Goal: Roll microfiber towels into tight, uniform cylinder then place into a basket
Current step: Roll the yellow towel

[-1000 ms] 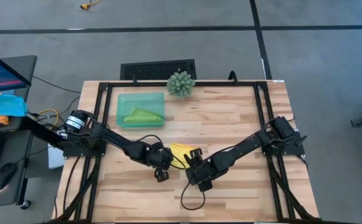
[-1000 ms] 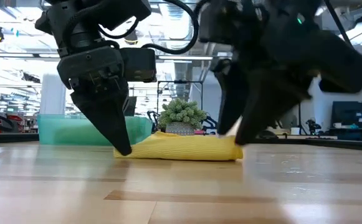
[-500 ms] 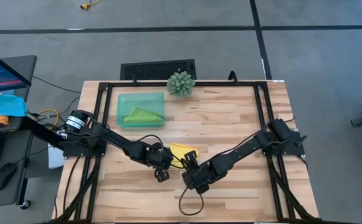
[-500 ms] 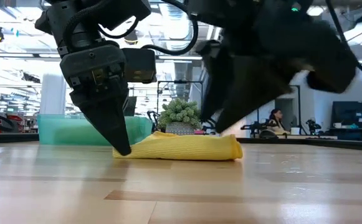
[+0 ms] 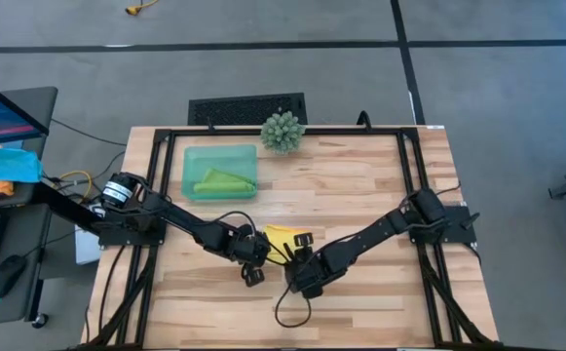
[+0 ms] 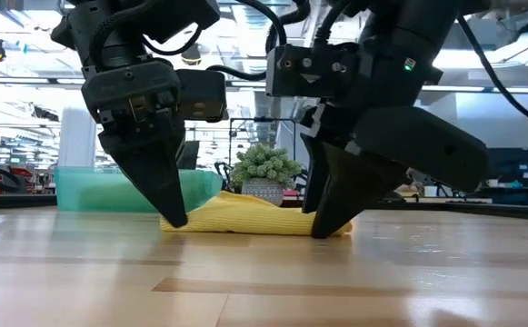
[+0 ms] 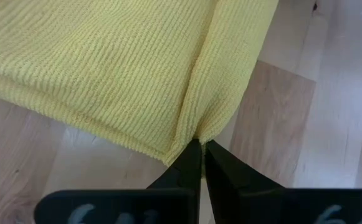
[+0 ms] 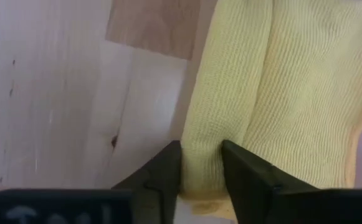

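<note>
Yellow towel (image 6: 250,216) lies lengthwise between both hands on the tabletop (image 6: 264,272). Left hand (image 7: 200,155) is clenched on its corner; right hand (image 8: 200,163) is grasping the other end. Only the high view shows the green towel (image 5: 222,181) in the basket (image 5: 191,156).

Ribbed bright yellow towel (image 6: 254,216), leaf-green towel (image 5: 223,181) in a seemingly translucent teal basket (image 5: 191,156), pale striped wood table (image 5: 360,185).

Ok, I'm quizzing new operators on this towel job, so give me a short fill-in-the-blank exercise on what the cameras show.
1. The rolled leaf-green microfiber towel lies in the translucent teal ____.
2. The left gripper pinches the ribbed ____ microfiber towel.
3. The right gripper has a fold of that towel ____ its fingers.

Missing: basket; yellow; between
</note>
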Controlling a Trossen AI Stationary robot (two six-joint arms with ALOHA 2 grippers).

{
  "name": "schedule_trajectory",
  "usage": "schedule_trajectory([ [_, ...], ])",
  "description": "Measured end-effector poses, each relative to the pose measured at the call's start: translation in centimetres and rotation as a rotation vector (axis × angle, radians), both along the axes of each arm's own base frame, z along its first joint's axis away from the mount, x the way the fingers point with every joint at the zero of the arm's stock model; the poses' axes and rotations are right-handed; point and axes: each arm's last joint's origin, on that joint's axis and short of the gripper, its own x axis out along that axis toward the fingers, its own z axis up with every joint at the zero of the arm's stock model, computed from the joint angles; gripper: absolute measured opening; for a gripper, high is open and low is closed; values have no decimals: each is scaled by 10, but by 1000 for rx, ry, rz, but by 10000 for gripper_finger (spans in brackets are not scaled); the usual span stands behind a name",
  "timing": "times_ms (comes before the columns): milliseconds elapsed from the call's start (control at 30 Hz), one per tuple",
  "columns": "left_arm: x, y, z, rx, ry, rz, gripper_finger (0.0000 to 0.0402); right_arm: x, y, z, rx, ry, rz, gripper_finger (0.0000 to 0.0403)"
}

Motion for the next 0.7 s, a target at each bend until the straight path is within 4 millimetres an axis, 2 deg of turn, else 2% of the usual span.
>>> schedule_trajectory([
  [100, 0, 0, 0, 0, 1, 0, 4, -2, 4, -2, -16, -19, -31, 126],
  [367, 0, 0, 0, 39, -11, -1, 13, -4, 10, -6, -28, -42, -61, 17],
  [433, 0, 0, 0, 58, -16, -29, 26, -3, 10, -6, -24, -45, -65, 14],
  [600, 1, -1, 0, 90, -30, -102, 76, -3, 10, -6, -5, -48, -94, 40],
  [700, 1, -1, 0, 103, -34, -135, 108, -3, 10, -6, -4, -47, -93, 34],
])
